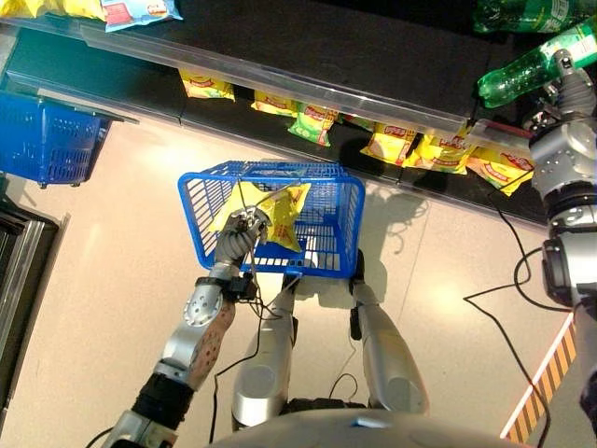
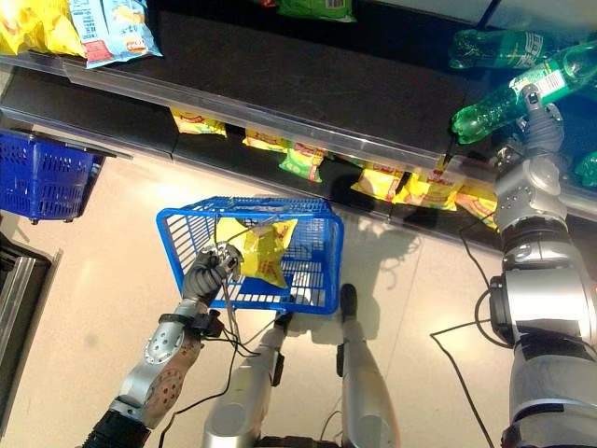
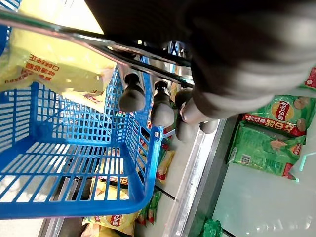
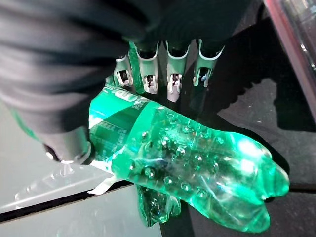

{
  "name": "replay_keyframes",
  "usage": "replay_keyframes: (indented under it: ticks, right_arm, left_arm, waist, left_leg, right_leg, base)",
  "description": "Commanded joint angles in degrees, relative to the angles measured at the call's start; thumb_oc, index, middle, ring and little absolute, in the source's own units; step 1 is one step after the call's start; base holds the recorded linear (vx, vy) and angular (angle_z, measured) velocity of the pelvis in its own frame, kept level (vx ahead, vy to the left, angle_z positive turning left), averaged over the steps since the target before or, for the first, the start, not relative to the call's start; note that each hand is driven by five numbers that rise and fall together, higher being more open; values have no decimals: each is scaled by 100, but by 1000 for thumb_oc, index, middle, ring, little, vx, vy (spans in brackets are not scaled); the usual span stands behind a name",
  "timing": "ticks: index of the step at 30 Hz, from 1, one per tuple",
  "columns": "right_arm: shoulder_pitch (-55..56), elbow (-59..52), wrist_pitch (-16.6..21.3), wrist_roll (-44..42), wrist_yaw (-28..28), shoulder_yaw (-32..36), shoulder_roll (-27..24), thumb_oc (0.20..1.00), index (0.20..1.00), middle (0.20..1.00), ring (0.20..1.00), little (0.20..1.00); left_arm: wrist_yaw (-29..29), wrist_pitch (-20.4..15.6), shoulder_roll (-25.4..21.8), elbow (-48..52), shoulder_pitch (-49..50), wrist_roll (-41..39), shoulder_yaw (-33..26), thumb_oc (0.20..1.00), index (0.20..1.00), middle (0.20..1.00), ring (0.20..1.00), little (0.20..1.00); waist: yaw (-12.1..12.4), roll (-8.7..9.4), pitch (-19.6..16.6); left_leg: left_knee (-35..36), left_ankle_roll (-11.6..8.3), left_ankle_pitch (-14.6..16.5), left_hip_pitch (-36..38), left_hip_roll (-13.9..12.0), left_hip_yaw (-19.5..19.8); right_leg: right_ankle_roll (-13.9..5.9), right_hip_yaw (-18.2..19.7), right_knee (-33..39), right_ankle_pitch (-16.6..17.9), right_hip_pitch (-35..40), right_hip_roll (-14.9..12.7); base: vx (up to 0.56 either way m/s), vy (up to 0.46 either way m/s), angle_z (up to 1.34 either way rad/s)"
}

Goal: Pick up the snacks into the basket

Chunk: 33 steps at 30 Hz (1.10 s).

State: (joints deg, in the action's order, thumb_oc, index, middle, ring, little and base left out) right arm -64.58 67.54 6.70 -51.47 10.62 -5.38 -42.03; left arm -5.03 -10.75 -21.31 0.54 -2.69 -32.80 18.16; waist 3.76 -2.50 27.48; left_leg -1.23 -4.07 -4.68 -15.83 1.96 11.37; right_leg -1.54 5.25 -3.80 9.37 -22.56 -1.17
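- While my left hand (image 1: 241,235) is curling its fingers round the thin wire handle, I am holding the blue mesh basket (image 1: 331,245) above bare floor, short of the shelf edge (image 1: 280,89).
- One crinkly yellow snack bag (image 1: 280,213) is lying inside it; more bags (image 1: 438,154) are sitting on the lower shelf.
- My right hand (image 2: 541,117) is gripping a dimpled green plastic bottle (image 4: 197,168), fingers wrapped, as its wrist view is showing.
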Motion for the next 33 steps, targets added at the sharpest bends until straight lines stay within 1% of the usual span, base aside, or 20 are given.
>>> replay_keyframes:
  ticks: [1,2,3,4,6,7,9,10,12,16,19,21,23,24,26,27,28,29,31,33]
  right_arm:
    - [210,-1637,877,37,87,-356,-135,200,200,200,200,200]
    - [504,-2283,1029,191,146,-316,-108,200,200,200,200,200]
    - [1067,-3189,1187,409,331,-48,49,200,200,200,200,200]
    - [1582,-3939,1376,492,334,204,252,200,200,200,200,200]
    - [2334,-4883,1619,890,388,622,472,200,200,200,200,200]
    - [2753,-5416,1660,1087,394,824,641,200,200,200,200,200]
    - [3391,-6255,1623,1727,374,1031,705,200,200,200,200,200]
    - [3560,-6474,1657,1711,284,1097,816,200,200,200,200,200]
    - [4147,-7175,1703,2171,211,1325,1117,200,200,200,200,200]
    - [4471,-7538,1642,2433,76,1273,1383,200,200,200,200,200]
    - [4719,-7641,1516,2798,-130,1007,1470,200,200,200,200,200]
    - [4858,-7570,1443,2816,-262,812,1544,200,200,200,200,200]
    - [5035,-7297,1254,3177,-446,376,1535,200,200,200,200,200]
    - [5025,-7287,1260,3174,-449,372,1533,200,200,200,200,200]
    - [5128,-6913,1095,3467,-590,-84,1531,200,200,200,200,200]
    - [5117,-6901,1102,3467,-590,-88,1530,200,200,200,200,200]
    - [5142,-6699,1055,3546,-668,-304,1532,200,200,200,200,200]
    - [5048,-6469,975,3980,-660,-611,1450,200,200,200,200,200]
    - [4988,-6264,952,3995,-717,-778,1465,200,200,200,200,200]
    - [4722,-5997,892,4433,-696,-1198,1421,200,200,200,200,200]
  left_arm:
    - [68,-631,-8,996,-154,36,-116,200,200,200,200,200]
    - [43,-632,29,978,-185,74,-193,200,200,200,200,200]
    - [28,-642,60,980,-165,77,-253,200,200,200,200,200]
    - [21,-652,117,959,-154,47,-318,200,200,200,200,200]
    - [-13,-686,179,912,-183,11,-437,200,200,200,200,200]
    - [-19,-717,172,888,-208,-8,-449,200,200,200,200,200]
    - [-8,-763,172,919,-296,24,-536,200,200,200,200,200]
    - [-1,-783,191,946,-346,15,-552,200,200,200,200,200]
    - [-21,-820,235,1102,-517,41,-609,200,200,200,200,200]
    - [-51,-842,308,1179,-780,108,-540,200,200,200,200,200]
    - [-70,-860,382,1222,-1097,155,-431,200,200,200,200,200]
    - [-97,-878,417,1213,-1318,204,-317,200,200,200,200,200]
    - [-120,-913,467,1202,-1698,309,-152,200,200,200,200,200]
    - [-120,-918,468,1193,-1706,309,-154,200,200,200,200,200]
    - [-176,-929,571,1138,-2090,269,6,200,200,200,200,200]
    - [-177,-932,572,1131,-2097,270,4,200,200,200,200,200]
    - [-191,-933,625,1096,-2224,240,98,200,200,200,200,200]
    - [-202,-927,711,1040,-2463,227,220,200,200,200,200,200]
    - [-207,-942,753,1023,-2555,183,291,200,200,200,200,200]
    - [-174,-919,858,1036,-2699,114,453,200,200,200,200,200]
  waist:
    - [-55,162,-476]
    - [-106,172,-473]
    - [-150,192,-501]
    - [-185,197,-520]
    - [-238,186,-550]
    - [-247,196,-584]
    - [-291,197,-598]
    - [-313,201,-590]
    - [-384,213,-582]
    - [-454,240,-580]
    - [-522,273,-580]
    - [-566,294,-565]
    - [-619,314,-544]
    - [-621,314,-543]
    - [-672,308,-503]
    - [-675,307,-501]
    - [-684,304,-486]
    - [-710,285,-444]
    - [-714,275,-421]
    - [-698,247,-396]
  left_leg:
    - [-109,86,453,34,268,55]
    - [-114,91,455,45,266,58]
    - [-125,96,464,62,265,59]
    - [-127,105,470,72,265,64]
    - [-142,119,489,81,267,72]
    - [-173,127,509,79,275,85]
    - [-244,130,532,49,283,89]
    - [-261,134,540,38,280,91]
    - [-337,148,564,-17,289,86]
    - [-353,157,566,-46,290,71]
    - [-360,164,563,-61,283,40]
    - [-382,171,575,-75,288,10]
    - [-430,175,582,-116,293,-17]
    - [-433,175,584,-120,293,-18]
    - [-449,172,570,-156,294,-19]
    - [-449,172,570,-157,294,-18]
    - [-447,173,562,-165,293,-19]
    - [-456,167,552,-188,297,-15]
    - [-468,168,549,-200,304,-7]
    - [-465,175,543,-212,327,-2]
  right_leg:
    - [-533,150,-423,-667,-129,-36]
    - [-529,168,-427,-673,-121,-32]
    - [-530,162,-424,-687,-88,-42]
    - [-532,156,-427,-702,-72,-50]
    - [-534,147,-429,-734,-38,-80]
    - [-537,130,-445,-752,-27,-98]
    - [-542,116,-490,-776,-41,-127]
    - [-540,118,-501,-775,-48,-134]
    - [-543,98,-532,-778,-87,-148]
    - [-546,102,-520,-764,-102,-157]
    - [-558,129,-508,-745,-102,-160]
    - [-561,155,-512,-730,-113,-155]
    - [-567,190,-509,-707,-146,-158]
    - [-567,190,-511,-707,-149,-158]
    - [-572,211,-500,-687,-176,-160]
    - [-572,210,-501,-687,-177,-160]
    - [-573,211,-500,-682,-182,-163]
    - [-572,217,-503,-678,-193,-168]
    - [-573,215,-510,-673,-206,-171]
    - [-581,227,-500,-647,-221,-172]
  base:
    - [0,0,0]
    - [0,0,0]
    - [0,0,0]
    - [0,0,0]
    - [8,4,-3]
    - [0,0,0]
    - [-11,14,10]
    - [-19,10,17]
    - [-14,13,14]
    - [-7,14,3]
    - [-6,12,-5]
    - [-19,22,-5]
    - [-28,28,-15]
    - [-29,24,-9]
    - [-31,19,-2]
    - [0,0,0]
    - [-33,15,1]
    - [-42,18,2]
    - [0,0,0]
    - [0,0,0]
